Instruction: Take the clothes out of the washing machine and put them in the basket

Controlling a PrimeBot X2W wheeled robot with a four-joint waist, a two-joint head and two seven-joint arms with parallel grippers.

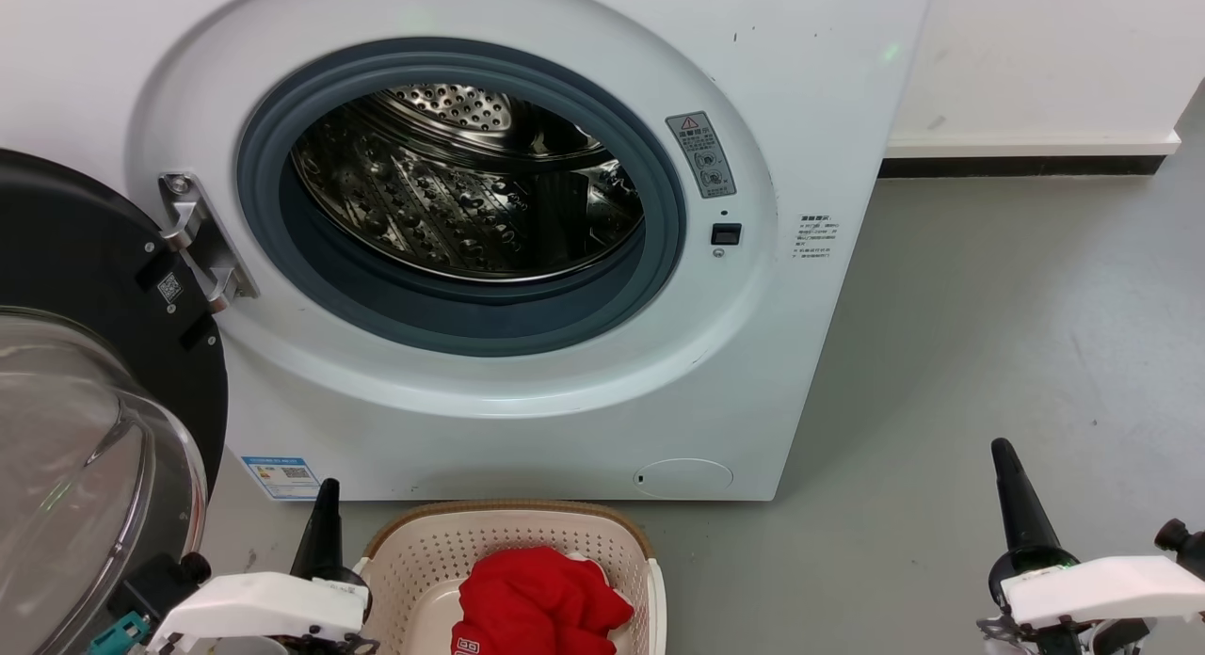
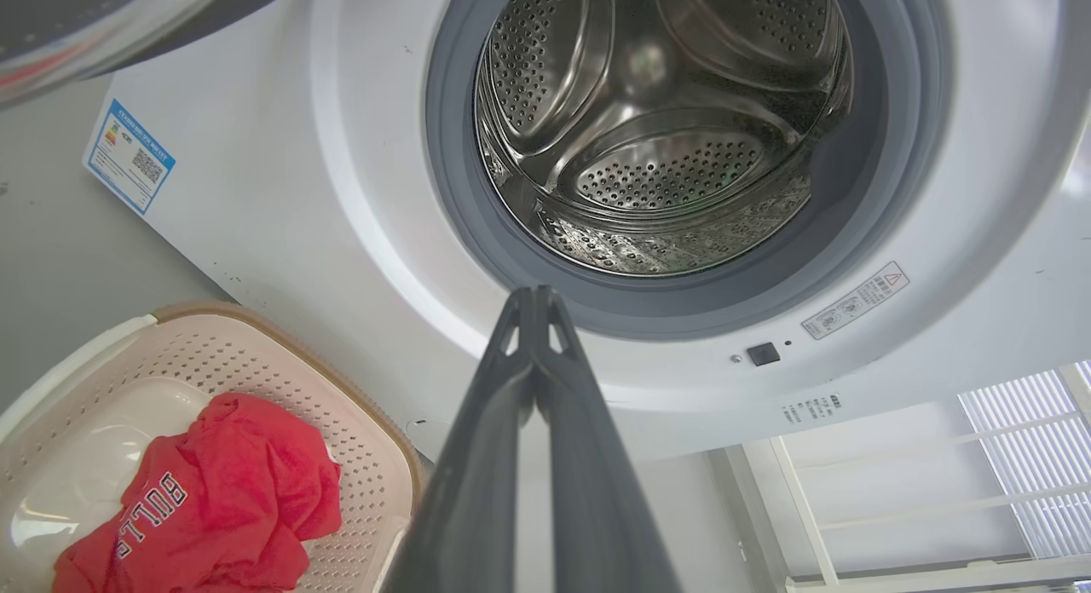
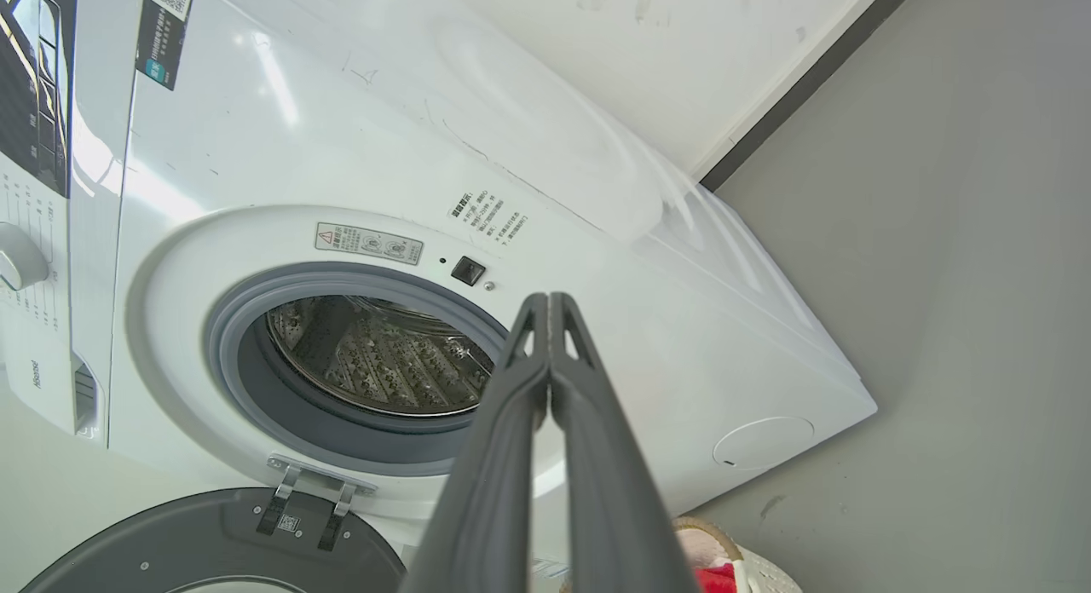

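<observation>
Left claw (image 1: 329,490): my fingers pressed together, empty, low beside basket (image 1: 424,542).
Right claw (image 1: 1003,453): pinched closed, empty, above floor (image 1: 988,307) right of washer (image 1: 527,420).
Clothes (image 1: 537,599): red, in basket before washer.
Door (image 1: 85,260): open, my left.

You're looking at a grey floor (image 1: 988,354), smooth, showing pale scuffs and a few dark specks. The white washing machine (image 1: 828,90) is standing directly on it, base sitting flat. To the machine's right a dark skirting strip (image 1: 1017,166) is running along where floor meets white wall. The cream basket (image 1: 508,510) is sitting on the floor just in front of the machine's base, below the porthole; touching or not, you can't tell. A red garment (image 1: 537,599) is lying bunched inside the basket, white lettering showing.
</observation>
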